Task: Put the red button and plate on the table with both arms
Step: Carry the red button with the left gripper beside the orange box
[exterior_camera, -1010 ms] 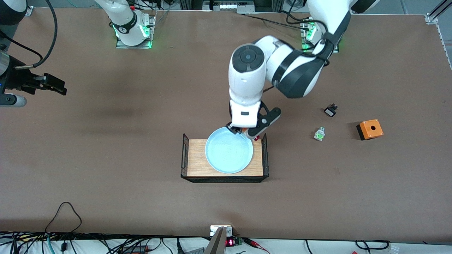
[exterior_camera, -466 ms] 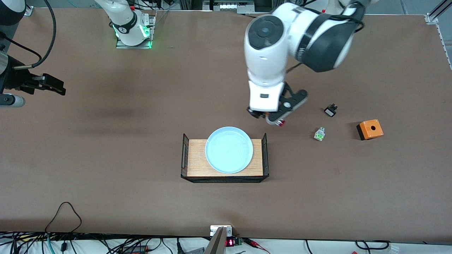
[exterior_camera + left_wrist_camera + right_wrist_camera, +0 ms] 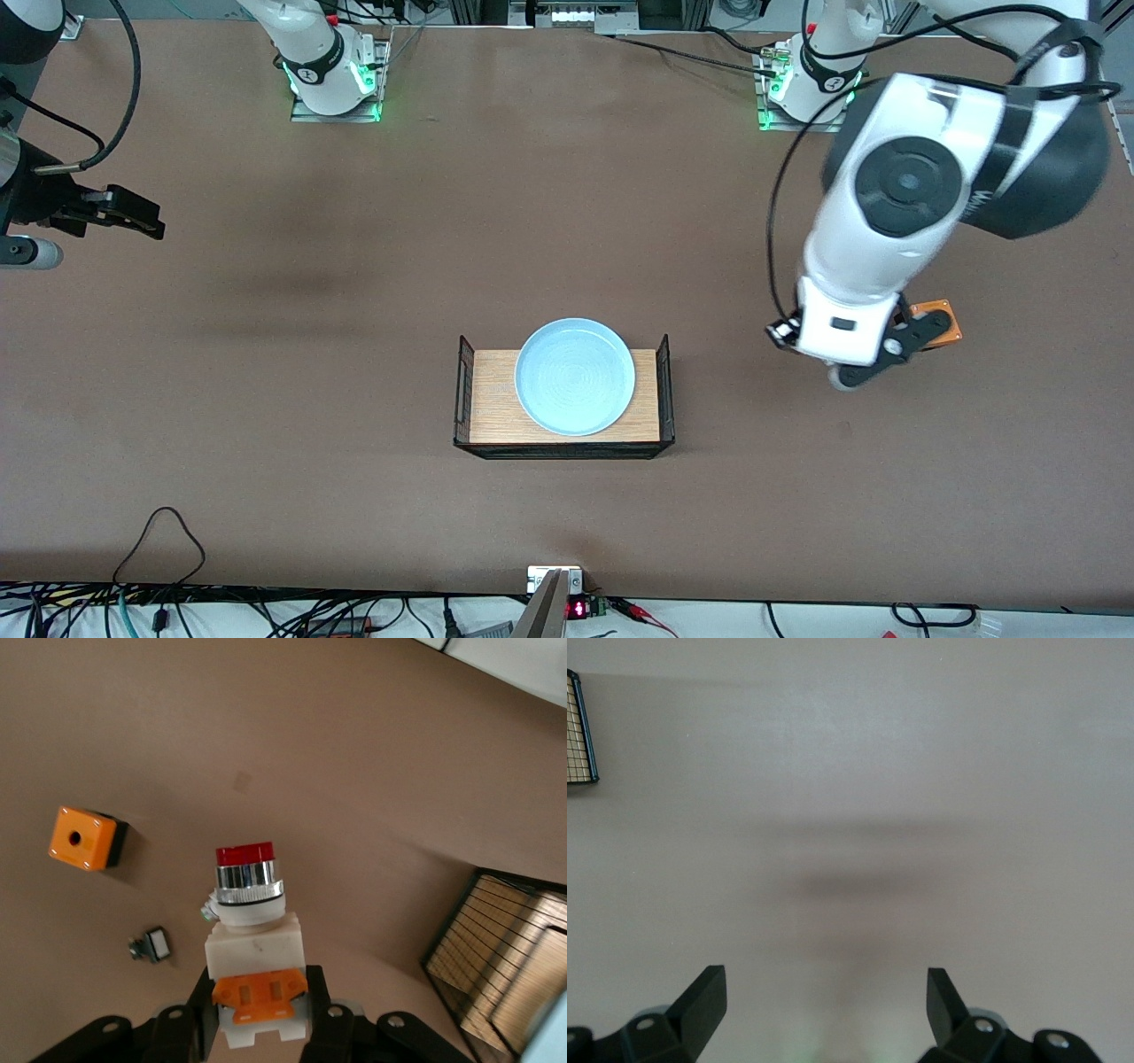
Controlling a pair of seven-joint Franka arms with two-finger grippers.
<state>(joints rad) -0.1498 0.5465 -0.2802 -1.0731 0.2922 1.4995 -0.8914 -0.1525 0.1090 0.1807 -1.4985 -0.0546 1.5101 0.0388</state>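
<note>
The red button [image 3: 252, 930], with a white body, an orange block and a dark red cap, is clamped between the fingers of my left gripper [image 3: 257, 1001]. That gripper [image 3: 837, 354] hangs over the table [image 3: 266, 399] beside the orange box, toward the left arm's end; the hand hides the button in the front view. The pale blue plate [image 3: 574, 377] rests on the wooden tray in the middle of the table. My right gripper [image 3: 142, 217] waits open over bare table at the right arm's end, with nothing between its fingers [image 3: 700, 1001].
The wooden tray [image 3: 496, 399] has black wire ends [image 3: 496, 948]. An orange box with a hole [image 3: 84, 838] and a small black part [image 3: 152, 945] lie under the left hand. The box [image 3: 941, 317] peeks out past the hand. Cables run along the table edge nearest the camera.
My left gripper has lifted away from the tray beside the plate and swung toward the left arm's end with the red button in it. The right arm has stayed put.
</note>
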